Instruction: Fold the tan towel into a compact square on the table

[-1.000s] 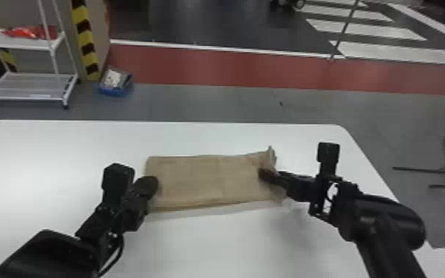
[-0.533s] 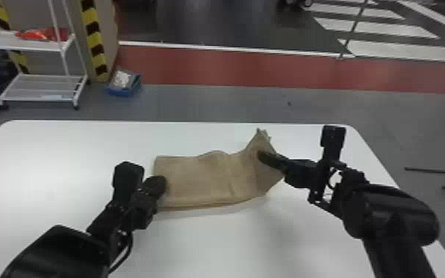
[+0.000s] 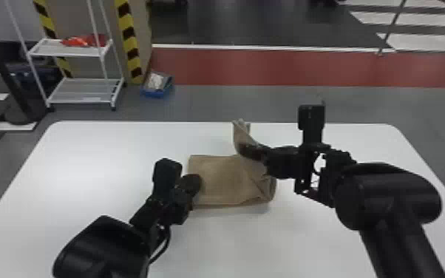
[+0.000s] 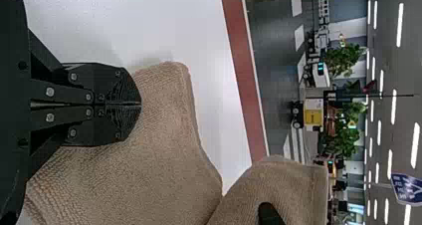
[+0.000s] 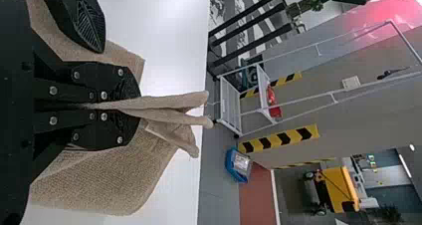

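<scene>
on the white table (image 3: 114, 162), the tan towel (image 3: 221, 181) lies long axis left to right.
the right gripper (image 3: 245, 151), nearer the raised flap (image 3: 241, 134), grasps it; the towel's body lies toward the left gripper (image 3: 193, 183), clenched at its left end.

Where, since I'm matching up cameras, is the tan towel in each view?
Head view: the tan towel, near mid-picture, on the table.
Left wrist view: under and beyond the left gripper.
Right wrist view: pinched in the right gripper.
Shared landmark: the red floor strip.
</scene>
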Controlling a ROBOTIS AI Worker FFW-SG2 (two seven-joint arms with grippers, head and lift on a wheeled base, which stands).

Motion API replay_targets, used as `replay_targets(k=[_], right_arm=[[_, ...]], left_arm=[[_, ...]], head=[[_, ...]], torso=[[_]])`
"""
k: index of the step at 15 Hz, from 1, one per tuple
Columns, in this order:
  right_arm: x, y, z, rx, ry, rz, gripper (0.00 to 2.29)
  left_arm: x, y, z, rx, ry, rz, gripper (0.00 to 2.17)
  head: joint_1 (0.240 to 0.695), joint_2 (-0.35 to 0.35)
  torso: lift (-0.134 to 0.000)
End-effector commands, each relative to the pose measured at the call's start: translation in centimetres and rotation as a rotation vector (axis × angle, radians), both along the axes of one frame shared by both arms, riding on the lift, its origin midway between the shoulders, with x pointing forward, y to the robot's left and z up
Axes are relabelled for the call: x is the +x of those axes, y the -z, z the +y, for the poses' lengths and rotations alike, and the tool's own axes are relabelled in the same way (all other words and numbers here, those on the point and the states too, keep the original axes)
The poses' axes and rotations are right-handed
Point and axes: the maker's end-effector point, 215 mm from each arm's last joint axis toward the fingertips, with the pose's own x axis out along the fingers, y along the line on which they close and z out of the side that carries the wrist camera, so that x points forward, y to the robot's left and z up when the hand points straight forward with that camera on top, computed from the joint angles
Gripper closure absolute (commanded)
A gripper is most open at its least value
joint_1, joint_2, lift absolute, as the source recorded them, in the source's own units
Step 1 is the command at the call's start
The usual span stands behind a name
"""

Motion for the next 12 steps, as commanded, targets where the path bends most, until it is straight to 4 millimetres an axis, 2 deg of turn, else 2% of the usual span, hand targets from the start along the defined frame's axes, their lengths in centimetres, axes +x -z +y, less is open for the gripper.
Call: replay_targets(k=[1, 3, 4, 5, 8, 12], right_arm=[[-0.6, 0.0, 2.9, -0.023, -0.041, 0.025, 1.33], [-0.9, 0.4, 4.0, -0.039, -0.049, 0.041, 1.33], [-1.5, 1.4, 4.2, -0.069, -0.060, 0.084, 1.33], [-1.6, 1.6, 4.2, -0.080, -0.060, 0.085, 1.33], [-1.7, 2.4, 4.6, -0.097, -0.053, 0.092, 1.33], [-2.0, 3.3, 6.2, -0.074, -0.067, 0.100, 1.31]], left_arm=[[0.0, 0.2, 0.2, 0.003, -0.002, 0.005, 2.14], [0.2, 0.6, 0.6, 0.007, -0.007, 0.011, 2.14], [0.2, 0.6, 0.7, 0.007, -0.007, 0.011, 2.14], [0.2, 0.6, 0.8, 0.008, -0.007, 0.011, 2.14], [0.1, 0.8, 0.6, 0.005, -0.004, 0.015, 2.14], [0.1, 1.0, 0.3, 0.010, -0.001, 0.017, 2.14]], head=[[0.695, -0.008], [0.695, 0.021], [0.695, 0.029], [0.695, 0.036], [0.695, 0.045], [0.695, 0.052]], torso=[[-0.109], [-0.109], [-0.109], [-0.109], [-0.109], [-0.109]])
